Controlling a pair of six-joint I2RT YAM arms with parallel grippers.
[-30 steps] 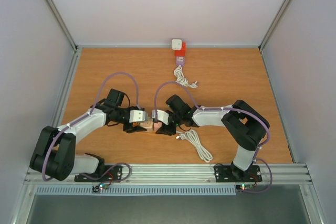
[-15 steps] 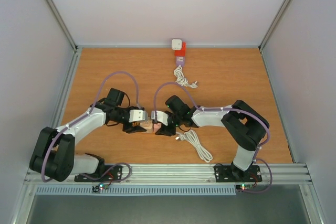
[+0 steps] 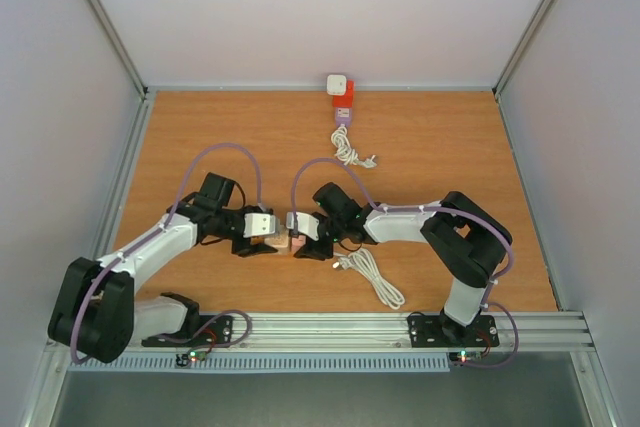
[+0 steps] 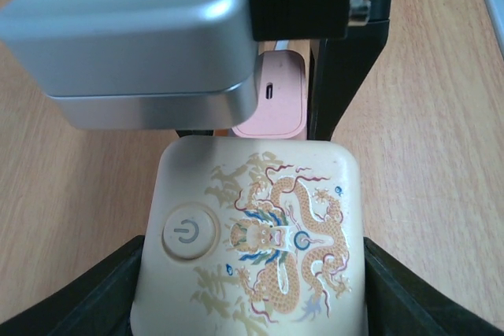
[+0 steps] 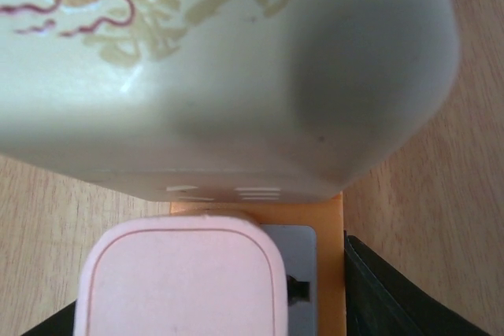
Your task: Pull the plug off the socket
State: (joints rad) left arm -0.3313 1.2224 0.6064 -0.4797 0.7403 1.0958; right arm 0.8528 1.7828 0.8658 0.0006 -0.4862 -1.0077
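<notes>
In the left wrist view my left gripper is shut on a cream plug printed with a dragon and a power button, one black finger against each side. A pink plug with a small port sits against the cream plug's far face. The right wrist view shows the pink plug pressed onto the socket's orange and grey face, below the cream body. My right gripper is shut on the orange socket. Seen from above, both grippers meet mid-table around the socket.
A red and white socket block stands at the back wall, with a purple plug and a bundled white cable. Another coiled white cable lies under the right forearm. Metal rails edge the wooden table.
Both wrists have drifted slightly toward the near edge and the left, and the left elbow has swung down and outward. Socket and plug stay between the grippers.
</notes>
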